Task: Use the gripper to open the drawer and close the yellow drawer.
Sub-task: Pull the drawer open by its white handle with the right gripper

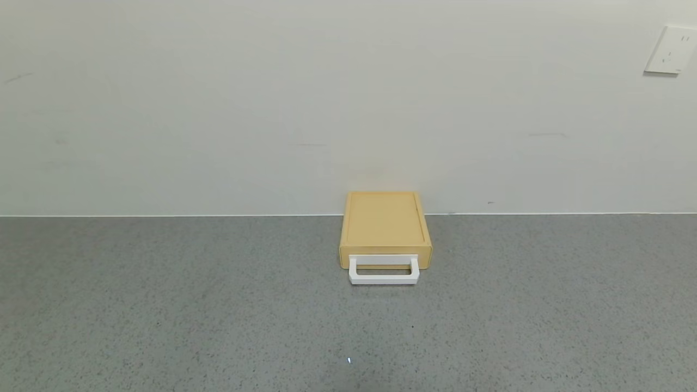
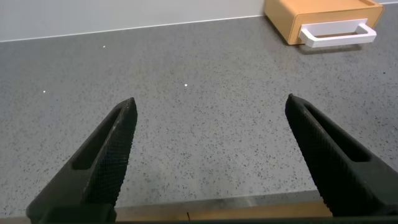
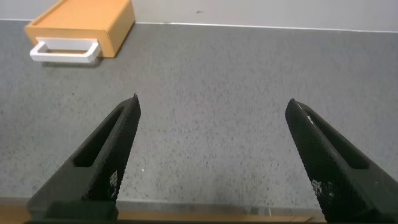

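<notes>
The yellow drawer (image 1: pixel 385 227) sits shut on the grey counter against the back wall, its white loop handle (image 1: pixel 384 270) facing me. It also shows in the left wrist view (image 2: pixel 323 15) and in the right wrist view (image 3: pixel 84 25). Neither arm shows in the head view. My left gripper (image 2: pixel 211 106) is open and empty, high over the counter's front edge, far from the drawer. My right gripper (image 3: pixel 212 104) is open and empty, also at the front edge, far from the drawer.
The grey speckled counter (image 1: pixel 163 305) runs the full width, with a white wall behind. A white wall socket (image 1: pixel 670 50) is at the upper right. The counter's wooden front edge (image 2: pixel 217 211) shows under the left gripper.
</notes>
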Action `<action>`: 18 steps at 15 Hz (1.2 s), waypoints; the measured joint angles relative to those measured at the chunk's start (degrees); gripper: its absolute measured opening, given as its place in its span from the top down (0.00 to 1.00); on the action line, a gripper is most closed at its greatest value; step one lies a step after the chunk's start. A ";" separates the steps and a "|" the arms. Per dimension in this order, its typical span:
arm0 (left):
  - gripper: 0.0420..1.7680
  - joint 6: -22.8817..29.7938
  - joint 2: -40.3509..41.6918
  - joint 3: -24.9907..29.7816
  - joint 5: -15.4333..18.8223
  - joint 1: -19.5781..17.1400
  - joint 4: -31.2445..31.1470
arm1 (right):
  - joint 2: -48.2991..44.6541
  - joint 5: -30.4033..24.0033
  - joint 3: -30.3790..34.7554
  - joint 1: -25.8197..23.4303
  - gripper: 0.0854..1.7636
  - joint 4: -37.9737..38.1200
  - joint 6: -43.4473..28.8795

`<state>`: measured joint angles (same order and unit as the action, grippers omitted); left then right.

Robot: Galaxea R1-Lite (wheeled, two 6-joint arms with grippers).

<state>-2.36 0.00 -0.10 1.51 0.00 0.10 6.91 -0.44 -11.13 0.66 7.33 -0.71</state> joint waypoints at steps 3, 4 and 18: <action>0.03 0.02 0.00 0.00 0.06 0.00 -0.02 | 12.24 -0.22 -9.86 0.46 0.03 0.38 -0.06; 0.03 0.00 0.00 0.00 0.06 0.00 -0.02 | 17.75 -0.38 -13.89 0.60 0.03 0.44 -0.06; 0.03 -0.06 0.00 0.00 0.06 0.00 -0.05 | 76.26 -1.82 -52.85 24.99 0.03 1.29 -2.88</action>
<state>-2.43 0.00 -0.10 1.57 0.00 0.05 83.18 -2.26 -63.98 25.65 8.62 -3.58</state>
